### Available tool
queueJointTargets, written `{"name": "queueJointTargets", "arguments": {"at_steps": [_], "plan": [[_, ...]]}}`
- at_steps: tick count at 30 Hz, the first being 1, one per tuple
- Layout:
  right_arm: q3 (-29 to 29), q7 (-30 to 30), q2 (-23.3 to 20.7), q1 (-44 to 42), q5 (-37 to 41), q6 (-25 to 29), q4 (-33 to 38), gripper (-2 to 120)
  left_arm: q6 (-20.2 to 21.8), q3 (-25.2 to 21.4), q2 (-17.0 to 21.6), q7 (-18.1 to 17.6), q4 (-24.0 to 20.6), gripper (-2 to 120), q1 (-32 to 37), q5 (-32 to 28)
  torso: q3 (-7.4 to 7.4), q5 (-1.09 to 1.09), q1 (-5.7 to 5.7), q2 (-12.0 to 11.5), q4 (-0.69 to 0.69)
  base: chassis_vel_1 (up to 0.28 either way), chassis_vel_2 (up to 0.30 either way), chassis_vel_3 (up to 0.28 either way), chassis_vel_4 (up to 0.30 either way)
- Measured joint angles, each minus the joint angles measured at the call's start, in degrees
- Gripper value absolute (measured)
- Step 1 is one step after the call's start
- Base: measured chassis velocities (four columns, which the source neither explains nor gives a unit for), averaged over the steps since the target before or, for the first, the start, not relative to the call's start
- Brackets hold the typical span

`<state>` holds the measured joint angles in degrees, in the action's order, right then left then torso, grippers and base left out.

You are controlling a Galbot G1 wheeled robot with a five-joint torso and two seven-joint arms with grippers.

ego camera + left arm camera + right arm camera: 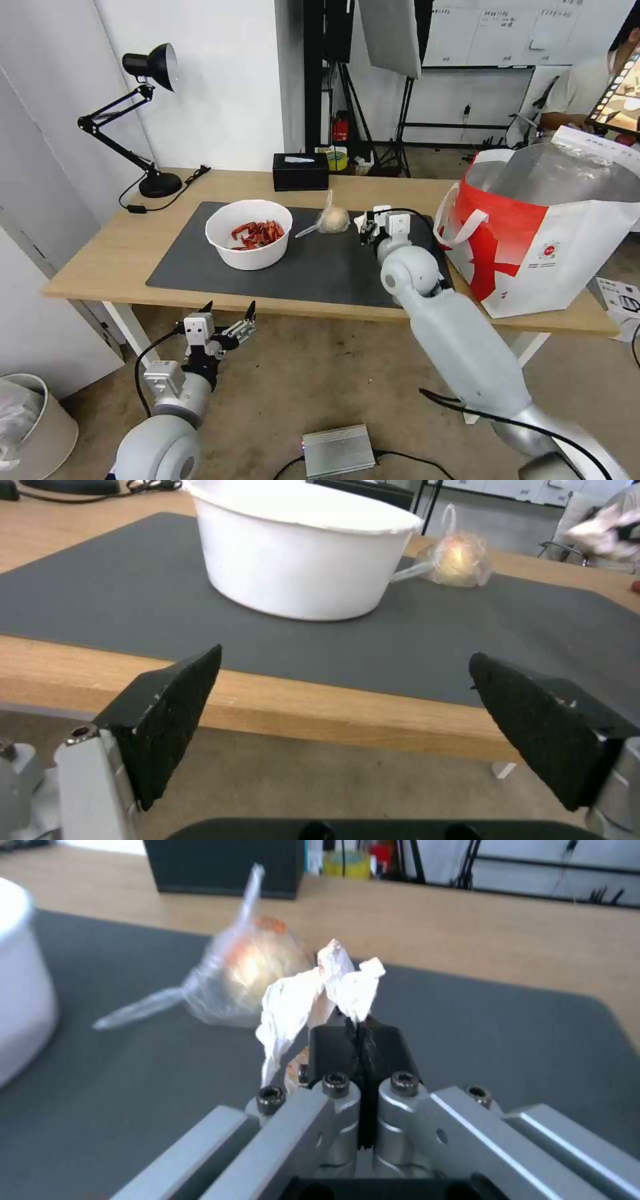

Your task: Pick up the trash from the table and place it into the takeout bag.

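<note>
On the dark mat (280, 267) of the tabletop (100, 260), a white bowl (249, 233) holds red scraps (259, 233), with a knotted clear bag (332, 219) just beside it. The right gripper (359, 1027), fingers clenched on a crumpled white tissue (313, 990), sits above the mat between that bag and the foil-lined takeout bag (540, 240). The left gripper (228, 320), fingers spread, hangs below the mat's near edge.

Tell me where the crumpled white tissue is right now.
The crumpled white tissue is pinched in the right claw, over the dark mat's right part, between the knotted clear bag and the takeout bag.
</note>
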<state>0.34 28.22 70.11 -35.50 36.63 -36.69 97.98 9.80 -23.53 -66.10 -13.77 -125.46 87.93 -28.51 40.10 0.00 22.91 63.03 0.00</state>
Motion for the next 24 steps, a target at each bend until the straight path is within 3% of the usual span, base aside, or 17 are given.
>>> {"name": "queueJointTargets", "arguments": {"at_steps": [6, 15, 24], "plan": [[2.55, 0.09, -2.61, -2.75, -0.27, -0.04, 7.79, 0, 0.00, 0.00, -0.06, 0.00, -0.14, 100, 0.16, 0.22, 0.00, 0.00, 0.00, 0.00, 0.00, 0.000, 0.000, 0.000, 0.000], [7.41, 0.09, -4.94, -4.38, -0.27, -0.70, 13.89, 0, 0.00, 0.05, -0.20, -0.02, -0.17, 100, 0.41, 0.51, 0.00, 0.00, 0.01, 0.00, 0.00, 0.000, 0.000, 0.000, 0.000], [14.00, -1.13, -6.38, -9.10, -3.17, 3.48, 18.61, 0, 0.00, 0.59, -1.00, -0.04, 0.16, 100, 0.66, 1.33, 0.00, 0.00, 0.00, 0.00, 0.00, 0.000, 0.000, 0.000, 0.000]]}}
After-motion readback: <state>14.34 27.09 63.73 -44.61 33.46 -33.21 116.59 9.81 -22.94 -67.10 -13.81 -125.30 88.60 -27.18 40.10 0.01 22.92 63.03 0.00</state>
